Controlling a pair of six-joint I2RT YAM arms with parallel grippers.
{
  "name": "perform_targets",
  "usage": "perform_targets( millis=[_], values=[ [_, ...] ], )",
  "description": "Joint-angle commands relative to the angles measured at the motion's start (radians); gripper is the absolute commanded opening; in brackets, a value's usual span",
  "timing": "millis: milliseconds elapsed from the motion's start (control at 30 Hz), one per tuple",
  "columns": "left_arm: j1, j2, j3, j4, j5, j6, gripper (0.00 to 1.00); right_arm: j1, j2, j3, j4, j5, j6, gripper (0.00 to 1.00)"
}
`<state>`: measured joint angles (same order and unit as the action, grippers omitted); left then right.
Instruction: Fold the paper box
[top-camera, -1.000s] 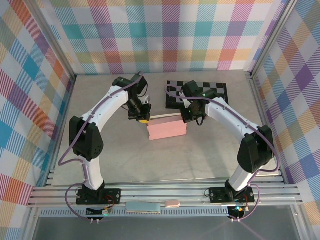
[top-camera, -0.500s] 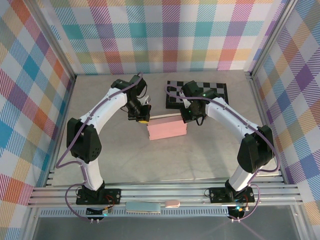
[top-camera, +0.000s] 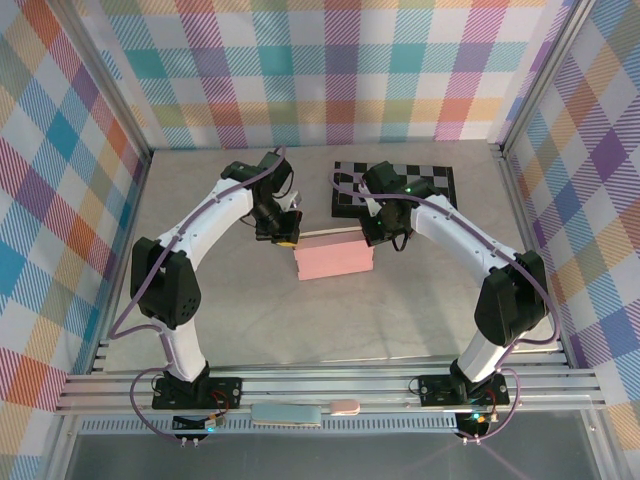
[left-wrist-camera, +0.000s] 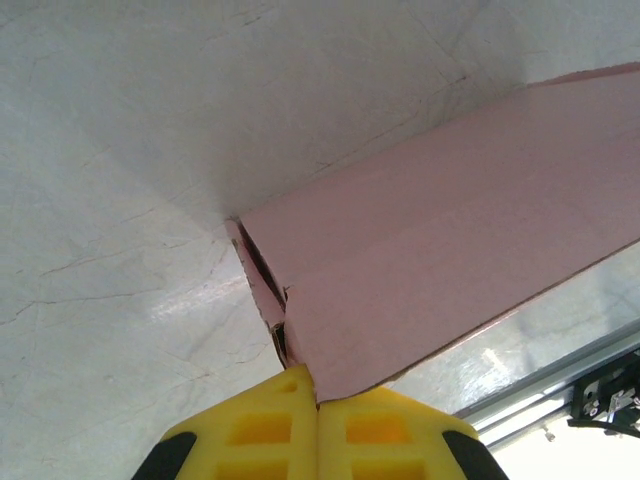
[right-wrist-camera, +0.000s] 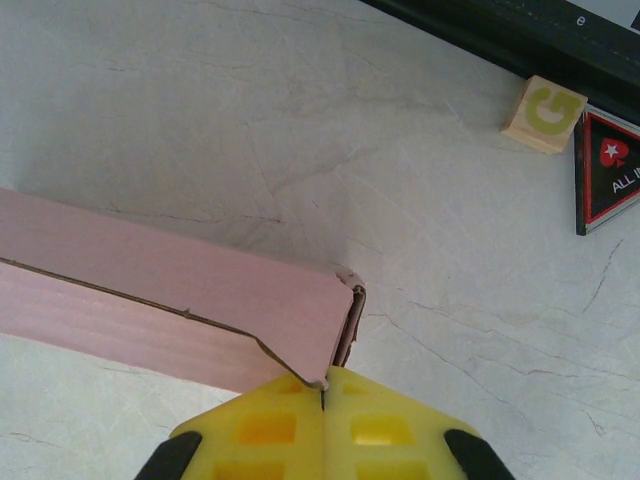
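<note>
Pale pink paper box (top-camera: 333, 260), brown along its cut edges. Table (top-camera: 250, 320) light grey with marble veining. Checkerboard (top-camera: 430, 180) black and grey. Walls (top-camera: 330, 70) pastel plaid: teal, orange, purple, yellow. Left gripper (left-wrist-camera: 317, 398) and right gripper (right-wrist-camera: 323, 388) bright yellow. Wooden block (right-wrist-camera: 543, 112) tan with a green G.

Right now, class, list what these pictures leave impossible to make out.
Top view: the paper box corners nearest the arms, hidden under their wrists.
Left wrist view: the box's far end, cut off by the right edge.
Right wrist view: the black card lettering, cut off by the right edge.
</note>
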<state>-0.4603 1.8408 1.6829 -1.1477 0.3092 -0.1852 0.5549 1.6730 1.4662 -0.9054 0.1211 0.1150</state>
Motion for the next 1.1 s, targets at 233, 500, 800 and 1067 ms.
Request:
perform_targets(
  millis=[233,500,800,1067],
  values=[
    [-0.014,-0.007,-0.081,-0.068,-0.063,0.019,0.03,0.014,0.007,0.009,-0.015,-0.028,-0.006,0.0],
    [-0.057,-0.03,-0.098,-0.037,-0.121,-0.003,0.02,0.015,-0.051,0.002,-0.018,-0.024,0.084,0.09],
    [-0.108,-0.073,-0.127,0.011,-0.187,-0.046,0.02,-0.018,-0.223,-0.067,0.037,-0.089,0.507,0.53],
    [-0.134,-0.073,-0.133,0.022,-0.196,-0.063,0.02,-0.068,-0.359,-0.33,0.332,-0.215,1.221,0.73]
  ],
)
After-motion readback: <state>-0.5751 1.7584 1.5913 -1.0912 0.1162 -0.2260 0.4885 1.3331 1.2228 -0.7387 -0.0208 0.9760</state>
